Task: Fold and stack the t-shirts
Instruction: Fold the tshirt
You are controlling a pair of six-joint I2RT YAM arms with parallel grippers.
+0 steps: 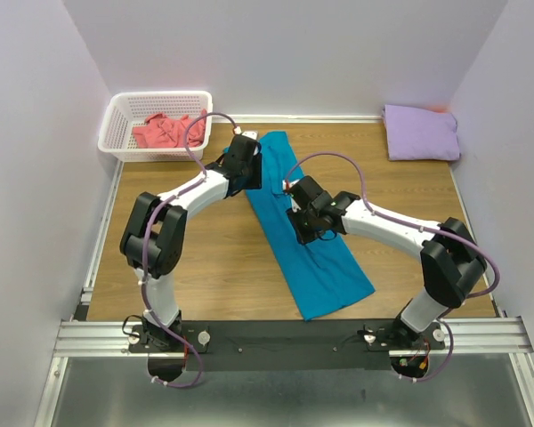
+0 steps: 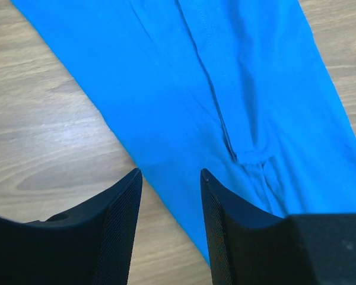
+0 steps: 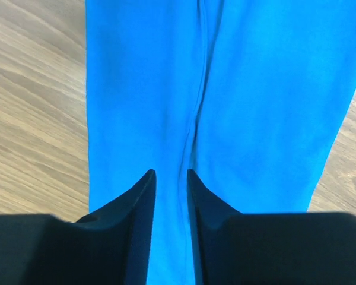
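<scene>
You have the teal-blue t-shirt [image 1: 327,267] lying flat on the desk [image 1: 209,262], folded lengthwise into a long narrow strip. It runs on a diagonal from the far middle of the desk down toward the near right. Both arms reach in over it.

Your left claw [image 1: 246,165] sits over the far end of the strip, at its left edge. In the left wrist view its fingers [image 2: 121,219] stand well apart. The gap between them shows bare wood and the shirt's folded edge, and nothing is gripped. A stitched hem line runs down the cloth just ahead of the fingers.

Your right claw [image 1: 306,222] sits over the middle of the strip. In the right wrist view its fingers [image 3: 139,219] are parted only a little, a narrow slot with blue cloth showing through it. A fold line in the shirt runs straight into that slot. The fingers do not appear to have hold of the cloth, though you cannot tell from these views whether their tips touch it.

The pale lavender t-shirt [image 1: 420,133] lies folded at the far right corner of the desk, well apart from both arms. The coral-pink t-shirt [image 1: 163,132] lies crumpled inside the white lattice basket [image 1: 160,95] at the far left corner.
</scene>
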